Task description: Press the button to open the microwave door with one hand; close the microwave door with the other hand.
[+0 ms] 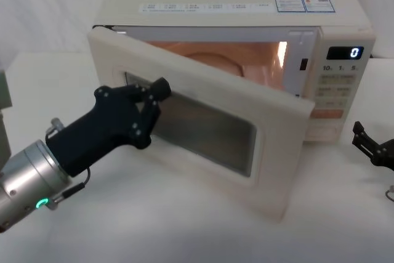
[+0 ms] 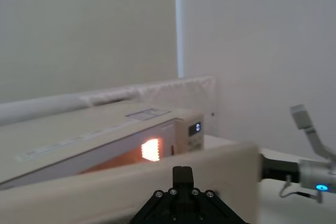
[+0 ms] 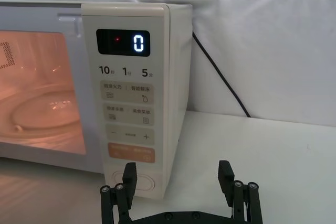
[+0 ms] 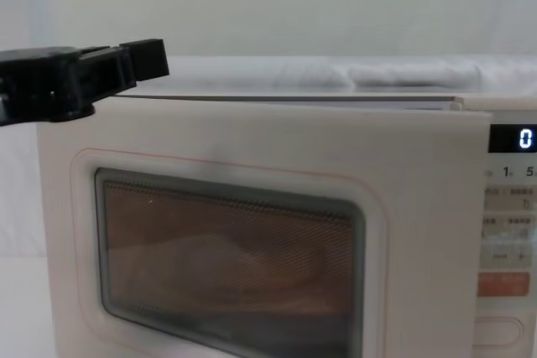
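We observed a lit digital display (image 3: pixel 123 42) reading 0 atop the control panel (image 3: pixel 126 100), an orange rectangular key (image 3: pixel 131 152) low on it, a black power cord (image 3: pixel 220 74) behind, and blue-bordered labels (image 1: pixel 303 2) on top.

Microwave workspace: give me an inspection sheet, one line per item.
Surface: white table, smooth and bare.
Job's things: microwave door partly open, cavity lit orange; button at the panel's bottom, untouched.
Clutter: nothing seen.
Grippers: left gripper at the door's outer face near the hinge side, fingers together; right gripper open, off the panel, facing the button.
Cables: black cord behind the microwave.
Surroundings: white cloth backdrop; display reads 0.
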